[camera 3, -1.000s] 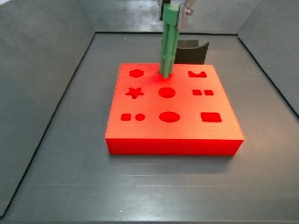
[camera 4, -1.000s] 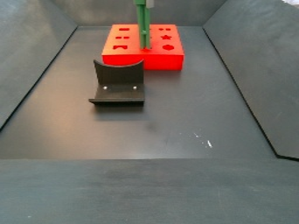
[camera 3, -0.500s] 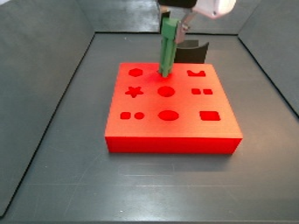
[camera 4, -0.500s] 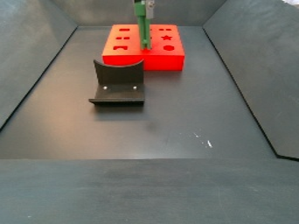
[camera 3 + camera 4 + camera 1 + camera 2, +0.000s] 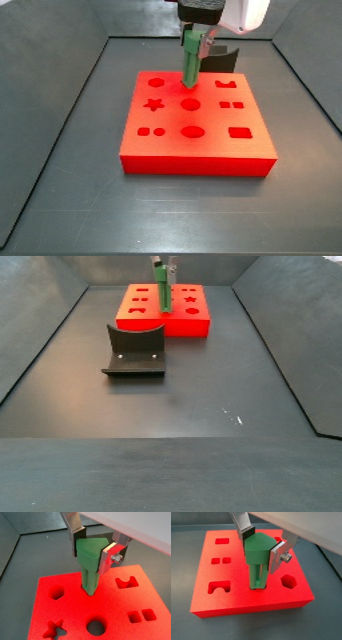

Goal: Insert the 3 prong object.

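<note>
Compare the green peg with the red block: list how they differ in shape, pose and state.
The green peg is long and thin; the red block is wide and flat, with shaped holes. The peg stands upright, its tip in a hole; the block lies on the floor. The gripper clamps the peg; the block is free. Both are bright, single-coloured pieces.

The peg [image 5: 89, 568] stands upright on the block [image 5: 201, 150], its lower end in a hole near the block's edge, as both wrist views show [image 5: 256, 567]. The gripper [image 5: 93, 548] is above the block, its fingers [image 5: 278, 556] on either side of the peg's top. The fixture [image 5: 135, 352] stands on the floor [image 5: 201, 396] beside the block, apart from it.
</note>
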